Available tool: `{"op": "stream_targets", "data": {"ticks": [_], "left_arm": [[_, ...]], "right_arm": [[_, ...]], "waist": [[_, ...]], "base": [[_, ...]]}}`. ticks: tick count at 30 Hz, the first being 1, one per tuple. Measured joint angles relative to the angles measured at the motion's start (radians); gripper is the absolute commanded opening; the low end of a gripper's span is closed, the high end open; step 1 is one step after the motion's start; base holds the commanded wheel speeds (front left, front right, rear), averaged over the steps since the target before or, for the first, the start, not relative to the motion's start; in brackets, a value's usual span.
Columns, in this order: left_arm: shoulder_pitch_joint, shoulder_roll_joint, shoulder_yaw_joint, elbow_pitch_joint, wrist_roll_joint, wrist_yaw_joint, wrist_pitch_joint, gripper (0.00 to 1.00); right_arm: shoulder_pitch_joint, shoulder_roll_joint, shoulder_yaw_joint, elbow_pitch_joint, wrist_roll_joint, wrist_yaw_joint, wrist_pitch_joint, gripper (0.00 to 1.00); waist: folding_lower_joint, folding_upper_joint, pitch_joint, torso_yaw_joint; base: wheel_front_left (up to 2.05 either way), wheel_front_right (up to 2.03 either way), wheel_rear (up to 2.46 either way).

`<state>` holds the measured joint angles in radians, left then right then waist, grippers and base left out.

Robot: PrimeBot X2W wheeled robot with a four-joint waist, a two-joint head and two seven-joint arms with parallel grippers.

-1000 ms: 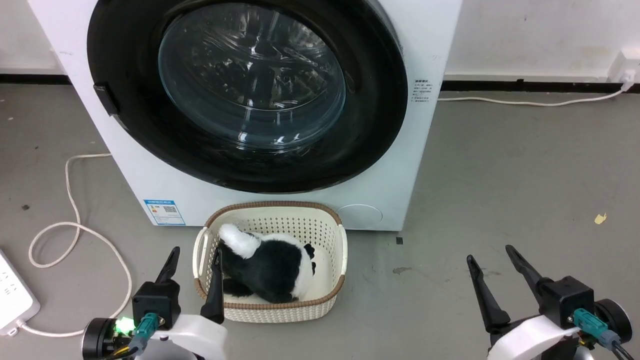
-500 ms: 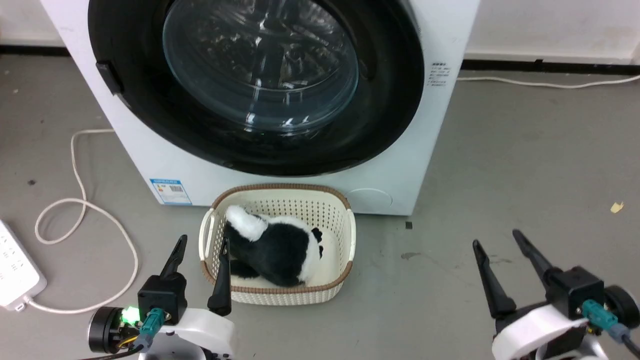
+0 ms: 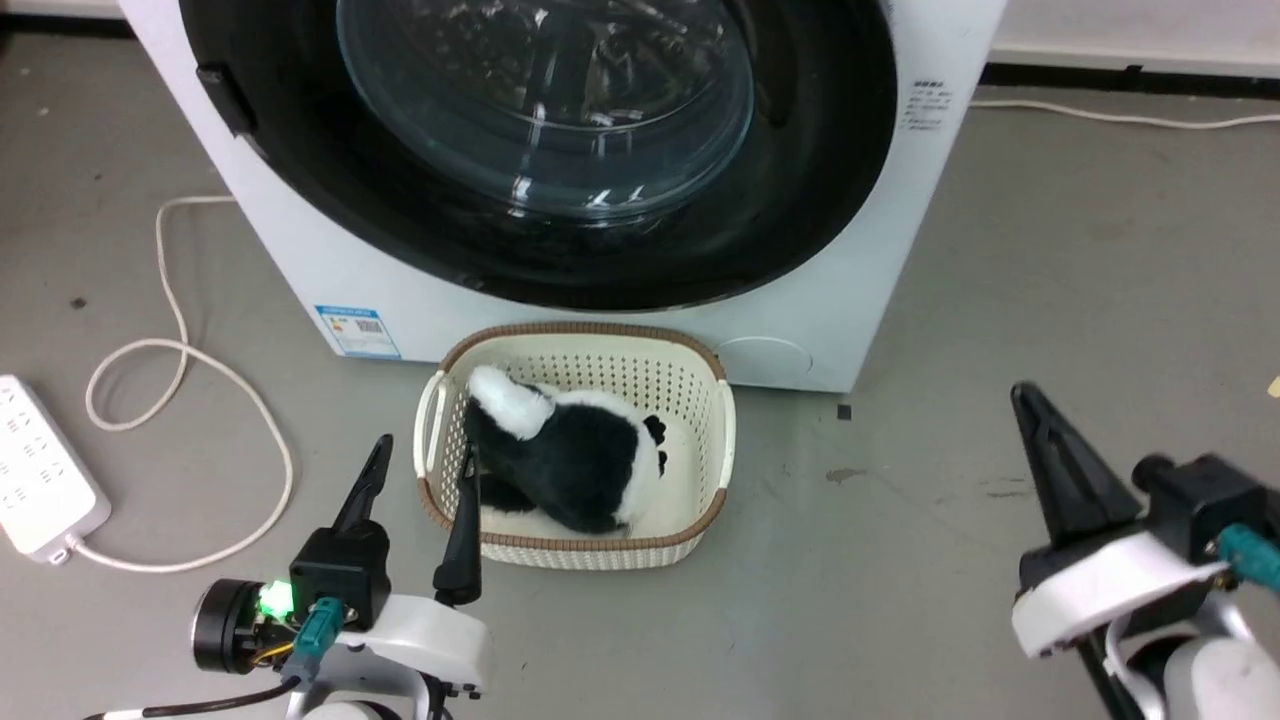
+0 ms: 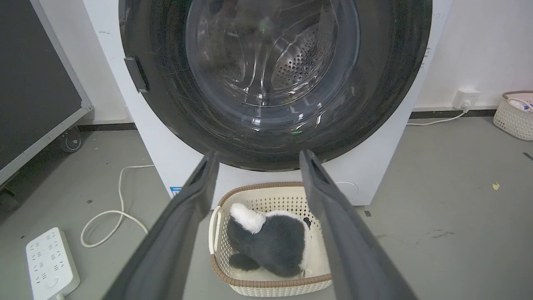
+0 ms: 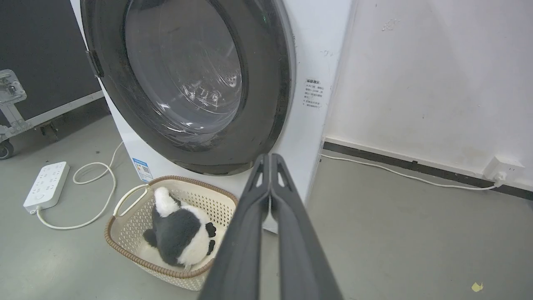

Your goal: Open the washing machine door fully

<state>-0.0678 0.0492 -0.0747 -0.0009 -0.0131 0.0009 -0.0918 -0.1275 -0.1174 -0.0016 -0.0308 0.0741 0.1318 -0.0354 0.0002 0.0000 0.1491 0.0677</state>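
The white washing machine stands straight ahead, and its round glossy black door with the bulging glass window lies shut against the front. A small black block sits on the door's left rim. My left gripper is open at the lower left, high above the floor near a basket and well short of the door. The left wrist view shows the door beyond the spread left gripper. My right gripper is shut on nothing at the lower right. In the right wrist view its fingers meet below the door's right edge.
A cream basket holding a black and white plush toy sits on the floor against the machine's base. A power strip and looped cable lie left. A black wheeled case stands far left, a second basket far right.
The right gripper's fingers have closed together and the gripper has risen in the head view. The whole head picture has shifted, so the camera has moved nearer the machine.
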Motion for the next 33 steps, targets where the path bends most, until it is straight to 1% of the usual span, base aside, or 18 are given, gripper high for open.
{"op": "stream_targets", "data": {"ticks": [6, 16, 22, 23, 24, 28, 33], "left_arm": [[-0.018, 0.000, -0.011, 0.000, -0.001, 0.001, -0.015, 1.00], [-0.045, 0.000, -0.029, -0.007, -0.008, 0.009, -0.034, 1.00], [-0.065, 0.000, -0.040, -0.012, -0.016, 0.014, -0.047, 1.00], [-0.079, 0.000, -0.044, -0.013, -0.016, 0.015, -0.052, 1.00], [-0.081, 0.000, -0.045, -0.014, -0.016, 0.015, -0.054, 1.00], [-0.088, 0.000, -0.055, -0.014, -0.017, 0.015, -0.061, 1.00], [-0.102, 0.000, -0.071, -0.014, -0.018, 0.018, -0.074, 1.00]], "right_arm": [[-0.071, -0.020, -0.017, -0.004, 0.048, 0.000, 0.026, 0.00], [-0.233, -0.015, -0.079, 0.009, 0.164, 0.000, 0.097, 0.00], [-0.352, 0.005, -0.127, 0.058, 0.239, 0.000, 0.155, 0.00], [-0.409, 0.011, -0.151, 0.090, 0.274, 0.000, 0.177, 0.00], [-0.426, 0.012, -0.157, 0.100, 0.286, 0.000, 0.188, 0.00], [-0.492, 0.011, -0.165, 0.133, 0.346, 0.000, 0.218, 0.00], [-0.569, 0.002, -0.202, 0.193, 0.416, 0.000, 0.247, 0.00]], "waist": [[0.0000, 0.0000, 0.023, 0.020], [-0.0001, 0.0000, 0.073, 0.051], [0.0000, 0.0000, 0.113, 0.069], [0.0000, 0.0000, 0.133, 0.079], [0.0000, 0.0000, 0.140, 0.083], [0.0000, 0.0000, 0.164, 0.099], [-0.0001, 0.0000, 0.187, 0.118]], "base": [[0.00, 0.00, 0.00], [0.00, 0.00, 0.00], [0.00, 0.00, 0.00], [0.00, 0.00, 0.00], [0.00, 0.00, 0.00], [0.00, 0.00, 0.00], [0.00, 0.00, 0.00]]}}
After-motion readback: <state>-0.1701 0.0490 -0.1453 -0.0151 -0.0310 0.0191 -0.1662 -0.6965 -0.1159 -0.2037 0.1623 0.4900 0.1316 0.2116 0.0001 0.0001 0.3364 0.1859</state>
